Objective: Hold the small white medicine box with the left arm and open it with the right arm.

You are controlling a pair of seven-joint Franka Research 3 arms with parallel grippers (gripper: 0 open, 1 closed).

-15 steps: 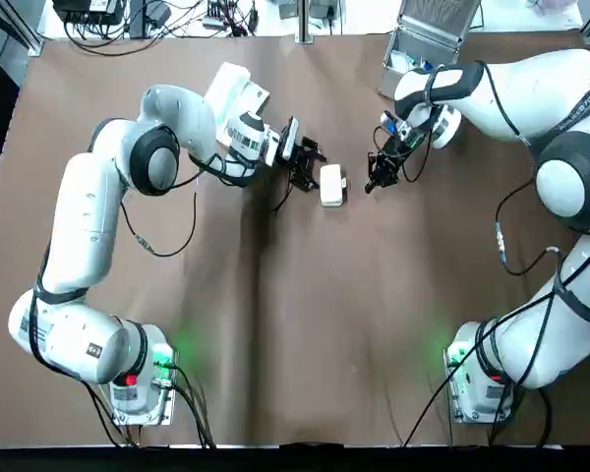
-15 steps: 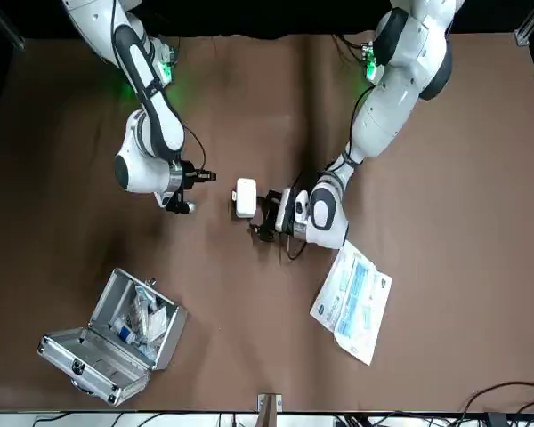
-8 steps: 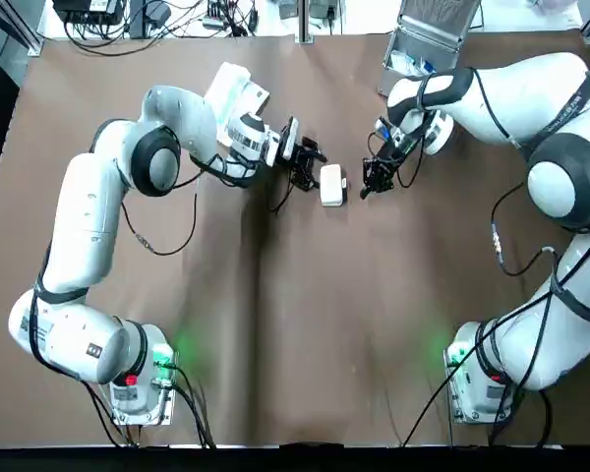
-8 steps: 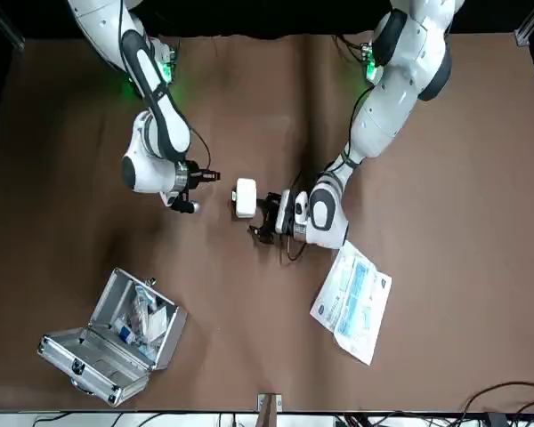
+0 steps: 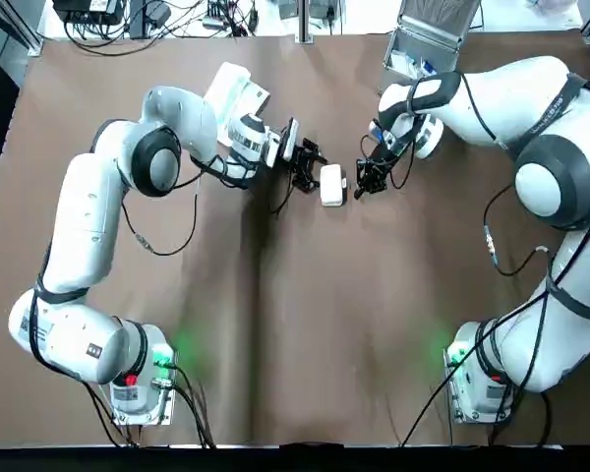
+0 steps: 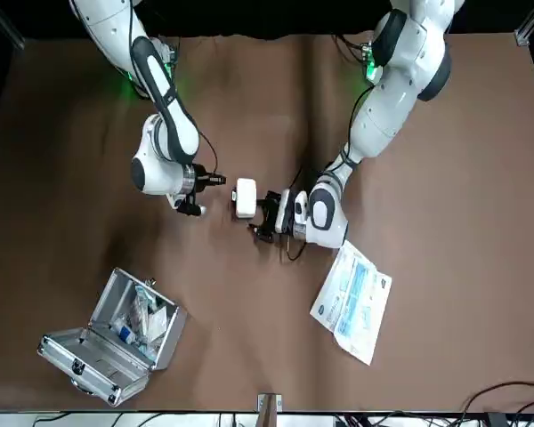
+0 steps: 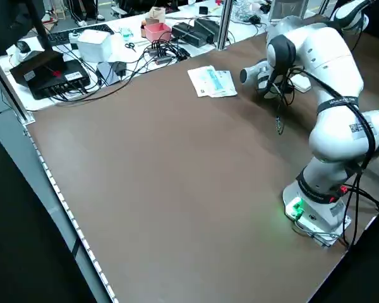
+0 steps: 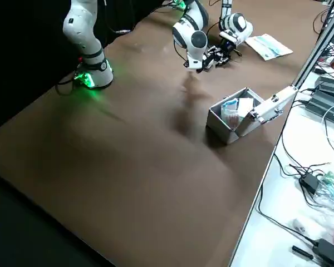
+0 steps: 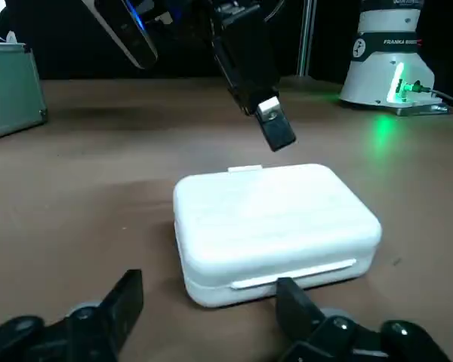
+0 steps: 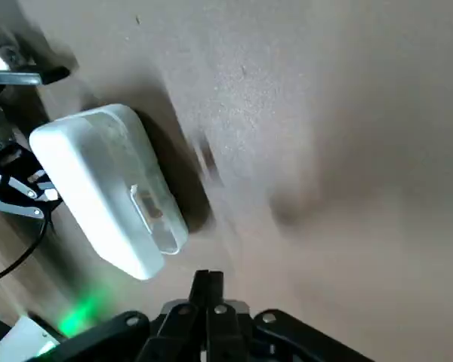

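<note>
Medicine box point(image 5: 331, 184) is shown just ahead of the spread left gripper point(image 5: 312, 172), its latch point(image 10: 152, 215) faced by the closed right gripper point(image 5: 366, 181) (untouched).

One camera hangs high over the bench point(image 5: 295, 324) and looks straight down. One looks back across it from the far side. Two sit raised at the left and right sides and look down slantwise. Each wrist camera is very close to the white medicine box point(image 9: 272, 226). The top and front views show that box too.
</note>
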